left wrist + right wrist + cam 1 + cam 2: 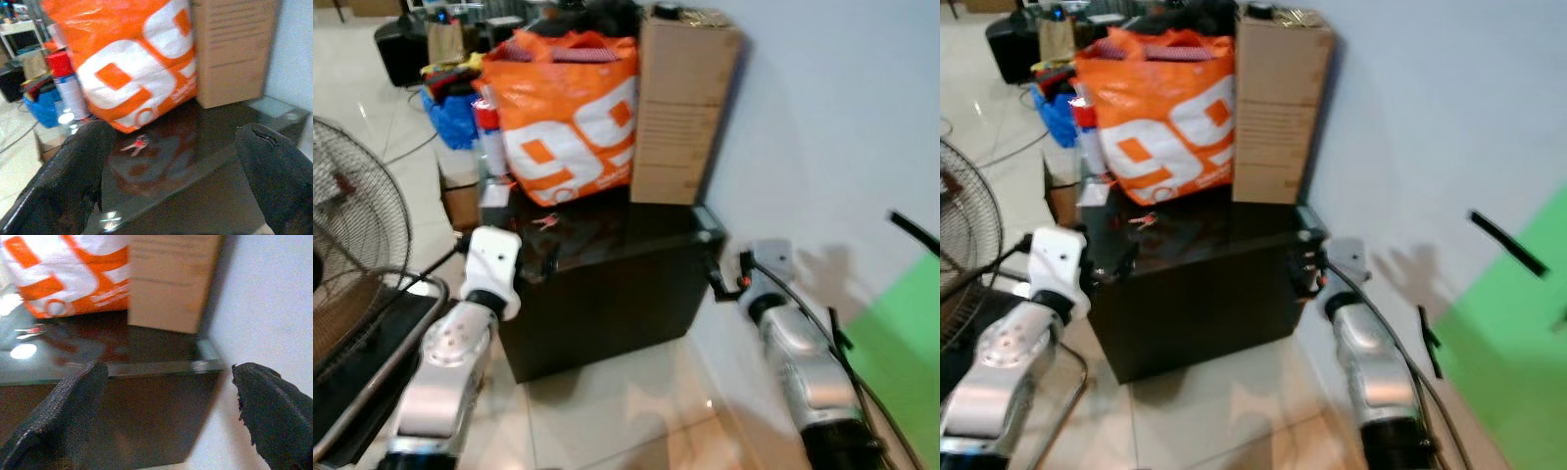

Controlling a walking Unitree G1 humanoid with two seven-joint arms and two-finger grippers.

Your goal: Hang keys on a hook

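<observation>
Both arms reach forward at the dark glass table (636,245), the left hand (171,181) spread wide at its near left corner and the right hand (166,411) equally wide at its right corner, while the keys (136,144) lie before the orange bag (568,117).

Brightly, evenly lit; soft motion blur throughout; glare spots on glossy table (205,161) just beyond left end effector (171,196); fingers (274,406) dark, out of focus; faint shadows on wall (822,147).
</observation>
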